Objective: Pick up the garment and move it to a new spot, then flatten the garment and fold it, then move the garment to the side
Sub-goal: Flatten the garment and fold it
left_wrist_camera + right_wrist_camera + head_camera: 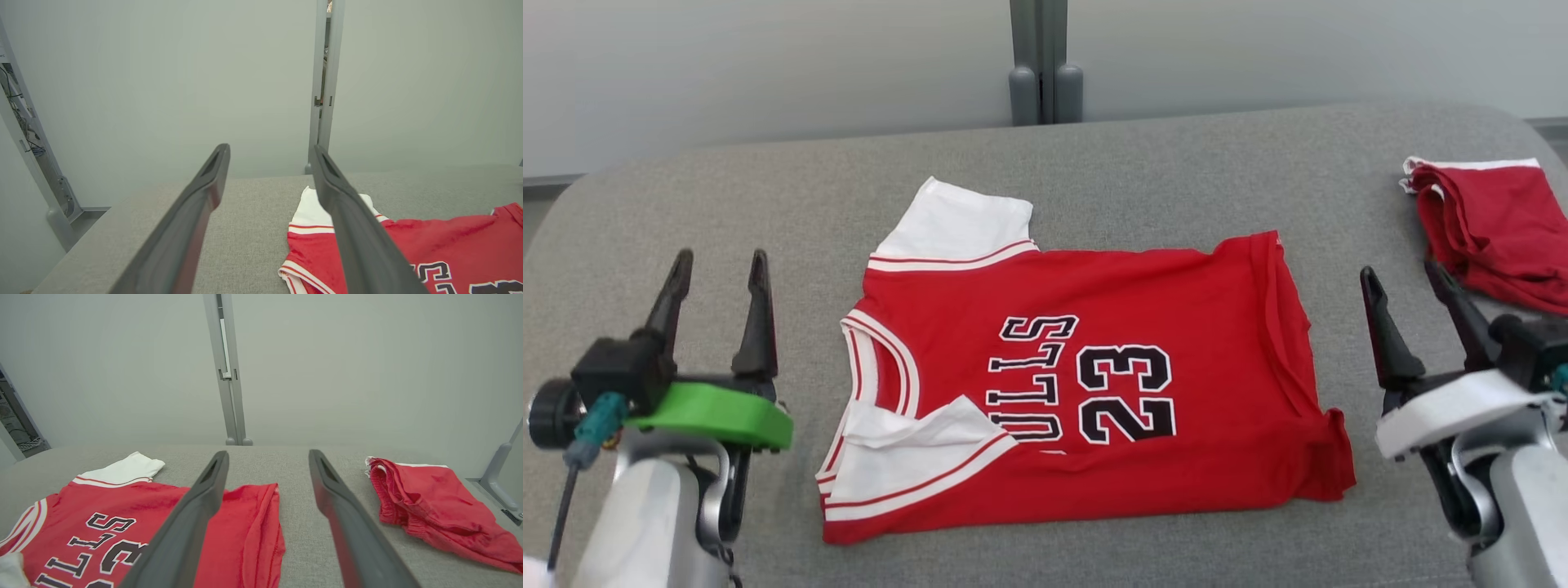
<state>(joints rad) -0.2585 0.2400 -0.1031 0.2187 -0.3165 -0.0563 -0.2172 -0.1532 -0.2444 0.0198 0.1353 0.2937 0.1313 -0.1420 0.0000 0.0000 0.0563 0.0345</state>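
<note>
A red jersey with white sleeves and black "23" lettering, the garment [1086,384], lies spread on the grey padded table [1094,155], neck to the left; its near sleeve is folded onto the chest. It also appears in the left wrist view as the garment [433,245] and in the right wrist view as the garment [135,522]. My left gripper [719,265] hovers open to the jersey's left, nothing between its fingers [204,196]. My right gripper [1405,278] hovers open to the jersey's right, also holding nothing, fingers [204,498] spread.
Folded red shorts with a white waistband [1494,229] lie at the table's far right edge, also seen as the shorts [429,498]. A grey partition wall with a vertical post [1045,65] stands behind the table.
</note>
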